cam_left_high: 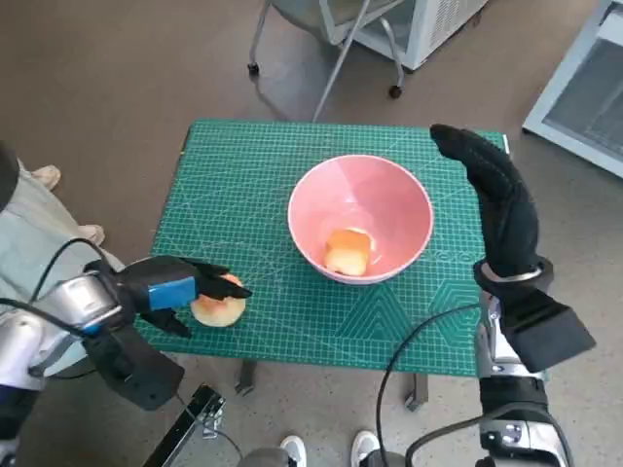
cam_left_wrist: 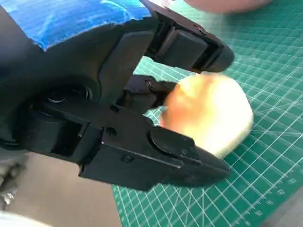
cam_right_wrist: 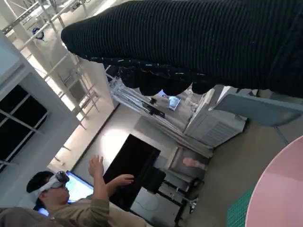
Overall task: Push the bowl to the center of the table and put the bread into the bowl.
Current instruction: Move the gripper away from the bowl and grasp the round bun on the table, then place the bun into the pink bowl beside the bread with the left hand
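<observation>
The pink bowl [cam_left_high: 389, 199] stands near the middle of the green cutting mat [cam_left_high: 243, 175], and one piece of bread [cam_left_high: 348, 251] lies inside it. A second round bread [cam_left_high: 220, 310] sits on the mat near the front left edge. My left hand [cam_left_high: 170, 287] is open around it: in the left wrist view its black fingers [cam_left_wrist: 189, 42] are spread over and under the bread [cam_left_wrist: 213, 113]. My gloved right hand [cam_left_high: 498, 195] is raised beside the bowl's right side, fingers straight, holding nothing. The right wrist view shows the glove [cam_right_wrist: 189, 42] and a slice of the bowl's rim [cam_right_wrist: 284, 189].
A wheeled chair [cam_left_high: 331, 39] and a white cabinet [cam_left_high: 438, 24] stand beyond the table's far edge. A person's legs [cam_left_high: 29, 214] are at the left. Shoes [cam_left_high: 292, 449] show below the front edge. A person with a headset [cam_right_wrist: 57, 189] sits in the distance.
</observation>
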You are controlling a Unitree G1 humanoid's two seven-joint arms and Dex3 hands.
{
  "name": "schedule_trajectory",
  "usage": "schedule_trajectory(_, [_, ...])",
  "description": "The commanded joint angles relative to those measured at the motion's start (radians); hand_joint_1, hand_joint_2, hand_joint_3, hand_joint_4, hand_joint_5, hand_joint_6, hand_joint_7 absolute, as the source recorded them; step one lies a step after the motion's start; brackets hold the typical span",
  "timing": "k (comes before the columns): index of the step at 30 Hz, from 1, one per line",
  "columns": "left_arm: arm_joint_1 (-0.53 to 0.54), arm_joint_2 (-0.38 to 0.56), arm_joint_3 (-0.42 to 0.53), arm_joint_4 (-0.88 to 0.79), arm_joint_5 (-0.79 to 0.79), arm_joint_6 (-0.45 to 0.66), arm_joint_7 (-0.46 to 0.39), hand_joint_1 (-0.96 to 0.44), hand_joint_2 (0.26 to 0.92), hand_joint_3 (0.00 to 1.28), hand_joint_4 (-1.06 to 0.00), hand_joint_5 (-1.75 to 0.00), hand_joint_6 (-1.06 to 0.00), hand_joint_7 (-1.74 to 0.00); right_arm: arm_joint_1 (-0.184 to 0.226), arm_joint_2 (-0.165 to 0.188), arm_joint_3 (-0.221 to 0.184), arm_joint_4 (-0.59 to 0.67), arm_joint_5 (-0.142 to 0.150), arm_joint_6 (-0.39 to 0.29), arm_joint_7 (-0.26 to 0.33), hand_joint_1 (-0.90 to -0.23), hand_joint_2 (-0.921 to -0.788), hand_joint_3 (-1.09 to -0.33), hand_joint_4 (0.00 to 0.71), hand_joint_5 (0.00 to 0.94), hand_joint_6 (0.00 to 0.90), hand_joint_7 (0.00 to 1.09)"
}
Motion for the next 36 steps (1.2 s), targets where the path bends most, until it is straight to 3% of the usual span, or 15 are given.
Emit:
schedule_trajectory(1, [-0.042, -0.026, -0.065, 0.063, 0.072, -0.006, 0.050, 0.12, 0.909, 0.20, -0.47, -0.02, -0.59, -0.03, 0.020, -0.005, -0.001, -0.002, 0.001, 0.012, 0.007, -0.573, -0.921, -0.841, 0.349, 0.017, -0.001, 0.85])
schedule_trajectory(5, [-0.053, -0.056, -0.091, 0.118, 0.086, 0.016, 0.102, 0.17, 0.918, 0.25, -0.55, -0.04, -0.67, -0.05, 0.019, -0.006, -0.003, 0.002, -0.006, 0.007, 0.002, -0.569, -0.921, -0.841, 0.348, 0.017, -0.001, 0.85])
schedule_trajectory(10, [-0.065, -0.078, -0.118, 0.180, 0.098, 0.031, 0.190, 0.15, 0.921, 0.23, -0.73, -0.08, -0.85, -0.11, 0.019, -0.004, -0.006, 0.010, -0.013, 0.000, -0.004, -0.561, -0.921, -0.843, 0.348, 0.016, -0.001, 0.85])
schedule_trajectory(11, [-0.069, -0.080, -0.123, 0.189, 0.098, 0.032, 0.203, 0.12, 0.921, 0.21, -0.69, -0.30, -0.81, -0.34, 0.019, -0.003, -0.006, 0.011, -0.014, -0.001, -0.006, -0.560, -0.921, -0.843, 0.348, 0.016, -0.001, 0.85])
schedule_trajectory(12, [-0.073, -0.081, -0.125, 0.197, 0.096, 0.033, 0.213, 0.08, 0.921, 0.21, -0.60, -0.64, -0.73, -0.70, 0.019, -0.003, -0.006, 0.011, -0.015, -0.002, -0.007, -0.559, -0.921, -0.843, 0.348, 0.016, -0.001, 0.85])
schedule_trajectory(13, [-0.077, -0.081, -0.127, 0.204, 0.094, 0.034, 0.221, 0.05, 0.921, 0.18, -0.59, -0.82, -0.69, -0.92, 0.019, -0.003, -0.007, 0.011, -0.016, -0.003, -0.008, -0.561, -0.921, -0.842, 0.349, 0.016, -0.001, 0.85])
schedule_trajectory(14, [-0.083, -0.079, -0.128, 0.208, 0.091, 0.035, 0.225, 0.03, 0.921, 0.16, -0.58, -0.94, -0.67, -1.06, 0.020, -0.003, -0.008, 0.011, -0.017, -0.004, -0.009, -0.562, -0.921, -0.842, 0.349, 0.016, -0.001, 0.85])
schedule_trajectory(17, [-0.101, -0.070, -0.125, 0.211, 0.076, 0.036, 0.222, 0.01, 0.920, 0.10, -0.64, -0.98, -0.67, -1.23, 0.018, -0.004, -0.010, 0.015, -0.018, -0.007, -0.010, -0.569, -0.921, -0.840, 0.349, 0.016, -0.001, 0.85])
schedule_trajectory(20, [-0.129, -0.052, -0.100, 0.196, 0.026, 0.031, 0.179, 0.00, 0.920, 0.07, -0.69, -0.95, -0.67, -1.30, 0.016, -0.005, -0.013, 0.021, -0.017, -0.011, -0.010, -0.575, -0.921, -0.837, 0.350, 0.016, -0.001, 0.85])
schedule_trajectory(25, [-0.170, -0.028, -0.046, 0.155, -0.063, 0.035, 0.110, 0.00, 0.914, 0.08, -0.67, -1.13, -0.66, -1.21, 0.012, -0.002, -0.016, 0.030, -0.020, -0.017, -0.014, -0.580, -0.921, -0.834, 0.351, 0.016, 0.000, 0.85])
schedule_trajectory(28, [-0.186, -0.026, -0.002, 0.128, -0.124, 0.045, 0.082, 0.00, 0.915, 0.07, -0.65, -1.11, -0.69, -1.20, 0.011, 0.001, -0.016, 0.034, -0.022, -0.019, -0.016, -0.581, -0.921, -0.833, 0.352, 0.017, 0.000, 0.86])
schedule_trajectory(36, [-0.287, -0.059, 0.105, 0.084, -0.254, 0.075, 0.071, 0.00, 0.920, 0.05, -0.64, -1.11, -0.71, -1.18, 0.002, 0.002, -0.016, 0.045, -0.026, -0.022, -0.020, -0.581, -0.921, -0.833, 0.354, 0.017, 0.000, 0.86])
